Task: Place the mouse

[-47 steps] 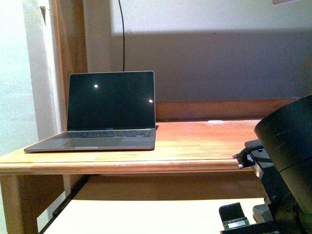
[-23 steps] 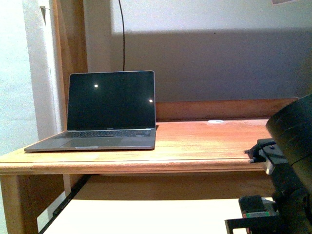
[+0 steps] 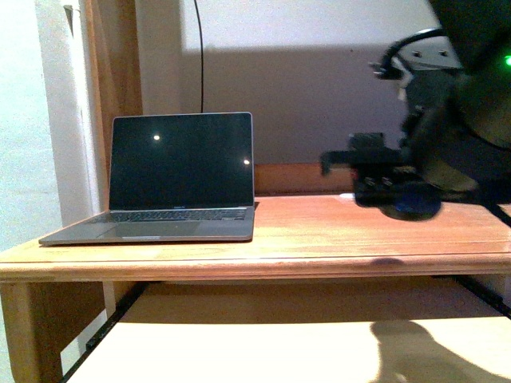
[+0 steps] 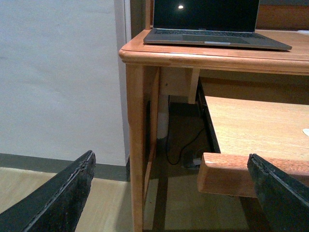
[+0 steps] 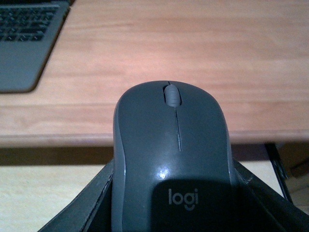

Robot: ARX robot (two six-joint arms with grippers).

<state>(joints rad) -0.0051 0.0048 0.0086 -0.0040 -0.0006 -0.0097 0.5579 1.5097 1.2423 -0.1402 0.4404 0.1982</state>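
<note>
The mouse [image 5: 171, 159] is dark grey with a scroll wheel and a "logi" logo. My right gripper [image 5: 171, 205] is shut on it, with its black fingers [image 5: 82, 208] against both sides. In the front view the right gripper [image 3: 399, 198] holds the mouse [image 3: 412, 210] just above the right part of the wooden desk [image 3: 303, 235], to the right of the laptop [image 3: 180, 179]. My left gripper [image 4: 169, 193] is open and empty, low beside the desk's left front leg [image 4: 135, 145]. Its fingers [image 4: 58, 198] stand wide apart.
The open laptop, screen dark, also shows in the left wrist view [image 4: 207, 21] and its corner in the right wrist view [image 5: 26, 43]. A pull-out shelf [image 4: 251, 130] sticks out under the desktop. A cable [image 3: 201, 56] hangs down the wall behind the laptop.
My right arm has risen from below the desk's front edge at the lower right to above the desktop, carrying the mouse. The laptop has not moved.
</note>
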